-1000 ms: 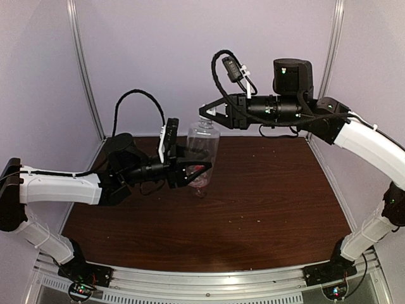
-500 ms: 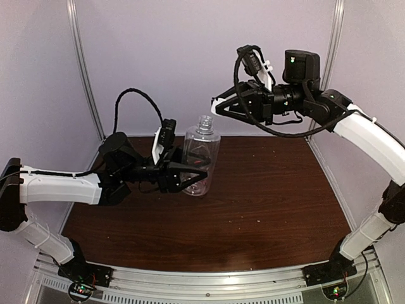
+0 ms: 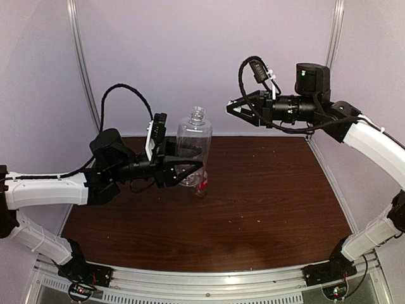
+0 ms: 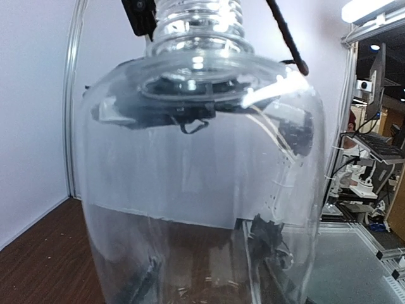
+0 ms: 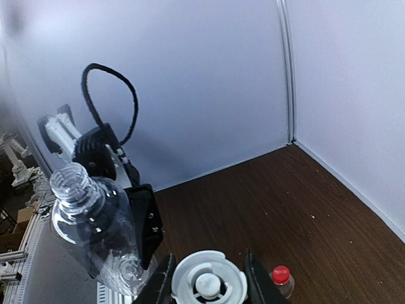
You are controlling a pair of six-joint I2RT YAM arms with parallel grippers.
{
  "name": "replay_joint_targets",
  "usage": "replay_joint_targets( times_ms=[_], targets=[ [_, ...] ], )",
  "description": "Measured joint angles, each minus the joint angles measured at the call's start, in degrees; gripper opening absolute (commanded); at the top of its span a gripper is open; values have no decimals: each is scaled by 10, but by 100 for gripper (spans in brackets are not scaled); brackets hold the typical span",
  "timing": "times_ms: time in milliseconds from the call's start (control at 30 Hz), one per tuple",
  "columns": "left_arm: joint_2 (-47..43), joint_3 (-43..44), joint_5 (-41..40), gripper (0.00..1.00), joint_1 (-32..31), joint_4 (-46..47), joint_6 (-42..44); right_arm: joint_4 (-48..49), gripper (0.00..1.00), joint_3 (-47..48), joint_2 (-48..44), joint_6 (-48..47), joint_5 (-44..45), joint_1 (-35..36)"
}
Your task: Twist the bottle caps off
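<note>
Here, the white cap, a light, rigid disc best pinched across its rim, sits clamped in the right gripper, high and apart from the tall bottle. That clear, thin-walled, probably slippery bottle, neck bare, is gripped mid-body, aloft, by the half-spread left gripper. The red cap tops the small bottle on the table.

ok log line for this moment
left fingers: shut on tall bottle, neck bare | right fingers: shut on white cap | red cap: on small bottle
</note>
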Motion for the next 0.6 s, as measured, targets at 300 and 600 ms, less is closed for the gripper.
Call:
replay_joint_targets(
  times_ms=[300,600],
  targets=[
    [-36,0,-89,43,0,-99,60,38,4,-189,-29,18,186,-9],
    [-48,-10,-119,43,0,-129,78,151,7,-350,39,50,276,-37]
  ],
)
